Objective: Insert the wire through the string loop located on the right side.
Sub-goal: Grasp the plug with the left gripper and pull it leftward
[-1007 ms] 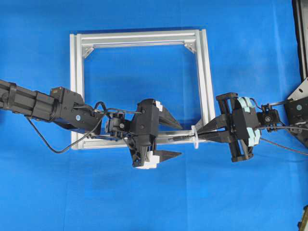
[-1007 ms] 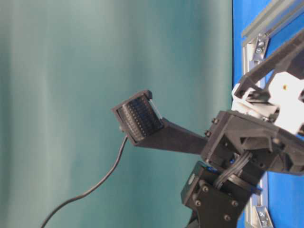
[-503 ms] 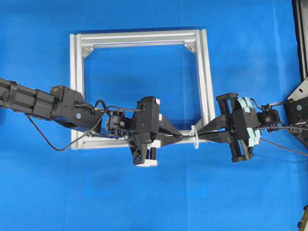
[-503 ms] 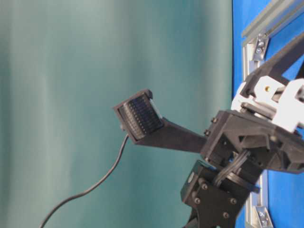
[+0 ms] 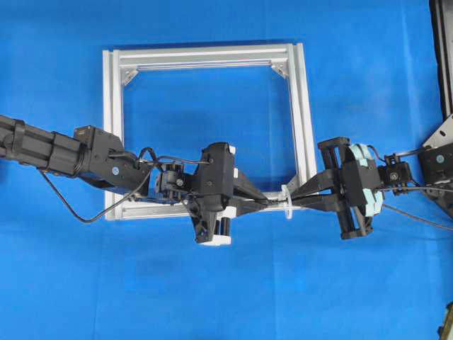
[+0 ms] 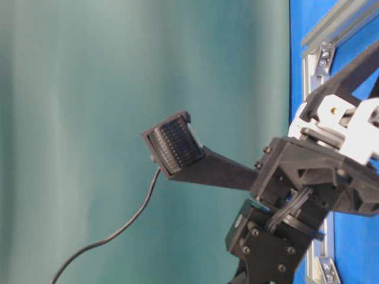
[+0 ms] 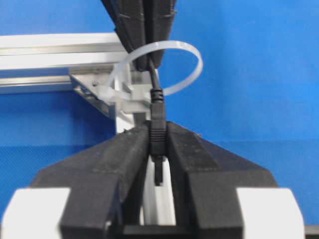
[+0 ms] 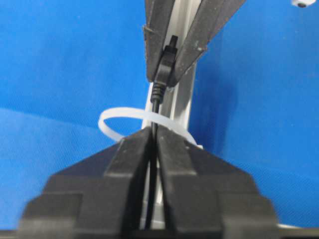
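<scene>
Left gripper [image 7: 158, 149], open a second ago, now clamps thin black wire's plug [image 7: 157, 130] past whitish translucent string loop [image 7: 164, 67]; right gripper [image 8: 152, 144] loosening around wire – handover underway

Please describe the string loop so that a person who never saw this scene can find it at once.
Find the silver square frame on the blue table and go to its lower right corner. There, between the two black grippers, the string loop stands on the rail. It is a thin whitish translucent ring, unlike the metal corner brackets, and the black wire passes through it.
</scene>
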`<control>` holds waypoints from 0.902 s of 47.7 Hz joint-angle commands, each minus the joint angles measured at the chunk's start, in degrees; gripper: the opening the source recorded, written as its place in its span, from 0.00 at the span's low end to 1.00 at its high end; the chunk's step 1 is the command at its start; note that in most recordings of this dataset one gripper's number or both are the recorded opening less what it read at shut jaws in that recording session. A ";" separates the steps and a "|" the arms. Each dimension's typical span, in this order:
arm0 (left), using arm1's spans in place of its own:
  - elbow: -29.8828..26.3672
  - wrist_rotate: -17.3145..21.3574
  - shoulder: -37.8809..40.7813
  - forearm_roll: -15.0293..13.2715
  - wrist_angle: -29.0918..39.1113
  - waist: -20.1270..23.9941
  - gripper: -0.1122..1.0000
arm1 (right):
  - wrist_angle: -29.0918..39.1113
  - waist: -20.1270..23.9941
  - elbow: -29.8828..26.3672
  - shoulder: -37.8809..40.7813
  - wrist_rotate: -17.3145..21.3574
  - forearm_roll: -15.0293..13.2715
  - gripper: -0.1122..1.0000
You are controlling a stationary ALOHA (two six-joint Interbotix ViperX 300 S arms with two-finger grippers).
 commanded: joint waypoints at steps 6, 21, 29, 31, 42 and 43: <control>-0.18 0.00 -1.32 0.18 -0.18 0.09 0.17 | 2.55 -0.09 -0.62 -0.53 0.18 1.93 0.45; 2.72 0.00 -2.37 0.18 -0.79 0.09 0.17 | 3.87 -0.09 0.88 -3.52 0.09 2.37 0.83; 6.77 -0.09 -4.22 0.09 -2.99 -0.35 0.17 | 3.87 -0.09 1.32 -4.48 0.00 2.37 0.84; 8.09 -0.09 -4.83 0.18 -3.87 -0.62 0.17 | 3.87 -0.09 1.32 -4.48 0.00 2.37 0.84; 16.70 -0.09 -10.46 0.09 -7.03 -2.37 0.17 | 3.78 -0.09 1.32 -4.48 -0.26 2.29 0.84; 17.84 -0.09 -11.34 0.09 -7.21 -2.64 0.17 | 3.78 -0.09 1.32 -4.48 -0.26 2.20 0.84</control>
